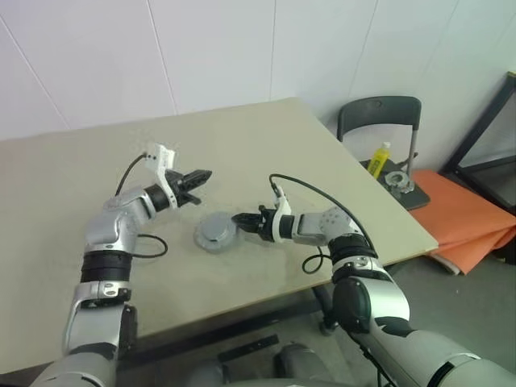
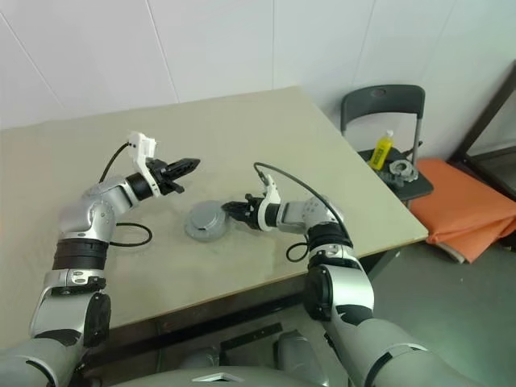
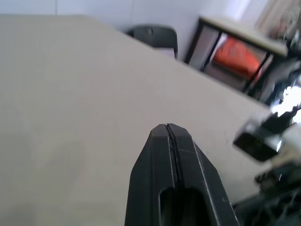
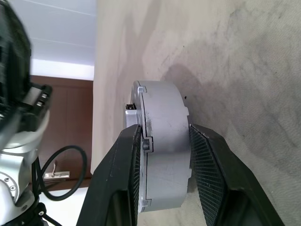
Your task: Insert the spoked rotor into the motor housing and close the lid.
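Beige surface carries the housing; my right hand clamps its lidded edge, my left hand hovers pressed together.

The motor housing is matt silver-grey metal, smooth, with a seam round its side under the lid. The right gripper's fingers carry black cross-hatched pads. The table is matt beige, faintly scuffed.

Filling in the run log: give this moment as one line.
left gripper: shut, empty, above table | right gripper: clamped on housing rim | lid: on housing
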Controlling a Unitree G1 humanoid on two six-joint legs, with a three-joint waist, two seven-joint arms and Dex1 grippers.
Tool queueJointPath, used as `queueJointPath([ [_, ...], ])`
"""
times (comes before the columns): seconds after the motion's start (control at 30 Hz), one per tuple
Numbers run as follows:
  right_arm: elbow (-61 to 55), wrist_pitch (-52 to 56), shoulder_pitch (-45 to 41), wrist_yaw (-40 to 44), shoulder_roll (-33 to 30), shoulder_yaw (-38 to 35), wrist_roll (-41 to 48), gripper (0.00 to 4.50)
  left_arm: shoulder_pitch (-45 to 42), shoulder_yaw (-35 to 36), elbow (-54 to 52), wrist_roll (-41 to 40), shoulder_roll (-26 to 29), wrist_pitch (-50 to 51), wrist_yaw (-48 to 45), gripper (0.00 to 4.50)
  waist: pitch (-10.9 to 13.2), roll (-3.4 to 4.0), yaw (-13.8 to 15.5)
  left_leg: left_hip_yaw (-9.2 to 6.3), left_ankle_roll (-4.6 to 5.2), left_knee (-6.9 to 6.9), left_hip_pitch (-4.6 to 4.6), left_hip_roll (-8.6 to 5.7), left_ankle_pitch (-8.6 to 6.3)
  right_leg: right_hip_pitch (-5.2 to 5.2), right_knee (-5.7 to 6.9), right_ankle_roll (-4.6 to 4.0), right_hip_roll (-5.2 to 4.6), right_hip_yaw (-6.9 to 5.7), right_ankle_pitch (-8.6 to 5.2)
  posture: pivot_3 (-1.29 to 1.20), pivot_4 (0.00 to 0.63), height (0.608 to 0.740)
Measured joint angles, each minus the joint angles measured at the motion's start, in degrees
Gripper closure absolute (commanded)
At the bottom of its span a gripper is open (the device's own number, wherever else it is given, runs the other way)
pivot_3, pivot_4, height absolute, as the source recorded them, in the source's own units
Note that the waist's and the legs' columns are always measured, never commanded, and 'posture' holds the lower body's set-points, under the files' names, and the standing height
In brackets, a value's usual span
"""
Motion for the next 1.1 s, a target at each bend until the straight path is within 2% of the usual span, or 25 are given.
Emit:
queueJointPath([
  [0.4,9.5,-8.0,-3.6,-3.0,0.1,-9.1,4.0,3.19,-0.8,15.5,5.6,-12.6,-2.0,16.0,14.5,4.50,0.1,-0.12,0.2,-0.03,0.00,0.03,-0.10,-0.08,0.00,-0.01,-0.02,0.00,-0.05,-0.02,0.01,0.00,0.000,0.740],
  [0.5,10.0,-10.6,-5.9,-2.8,0.1,-12.1,6.9,3.19,-0.6,17.4,6.1,-14.2,-2.0,19.2,16.6,4.50,0.1,-0.16,0.2,-0.02,-0.01,0.03,-0.11,-0.11,0.00,0.00,-0.05,-0.16,-0.08,-0.02,0.12,0.00,0.000,0.740],
  [0.6,10.0,-11.7,-8.2,-2.7,-0.1,-12.2,7.7,3.19,-0.1,17.4,6.4,-14.2,-2.0,20.3,17.3,4.50,0.1,-0.18,0.2,-0.04,-0.01,0.02,-0.07,-0.10,0.00,0.02,-0.04,-0.20,-0.06,-0.04,0.14,0.00,0.000,0.740],
  [0.8,11.2,-11.7,-7.6,-2.6,-1.4,-11.1,7.2,3.19,0.0,17.5,6.3,-14.3,-2.1,21.0,17.8,4.50,0.1,-0.18,0.2,-0.03,-0.01,0.04,-0.08,-0.11,0.00,0.02,-0.04,-0.22,-0.07,-0.04,0.14,0.00,0.000,0.740],
  [0.97,11.2,-11.8,-7.5,-1.6,-1.8,-9.2,6.4,3.19,1.2,16.2,0.8,-16.3,-3.0,20.3,14.0,4.50,0.1,-0.18,0.2,-0.03,-0.01,0.02,-0.08,-0.11,0.00,0.02,-0.04,-0.23,-0.06,-0.04,0.15,0.00,0.000,0.740],
  [1.0,11.2,-11.8,-7.5,-1.4,-1.8,-8.9,6.2,3.19,2.0,14.7,-1.4,-16.3,-2.8,19.8,12.8,4.50,0.1,-0.17,0.1,-0.03,-0.02,0.02,-0.08,-0.11,0.00,0.02,-0.04,-0.23,-0.07,-0.03,0.15,0.00,0.000,0.740],
  [1.1,11.2,-12.2,-7.1,-0.7,-2.1,-7.6,5.7,3.19,5.4,4.4,-8.3,-12.2,-1.2,16.6,7.8,4.50,0.1,-0.16,0.2,0.00,-0.02,0.01,-0.06,-0.14,0.00,0.03,-0.04,-0.23,-0.08,0.00,0.15,0.00,0.000,0.740],
])
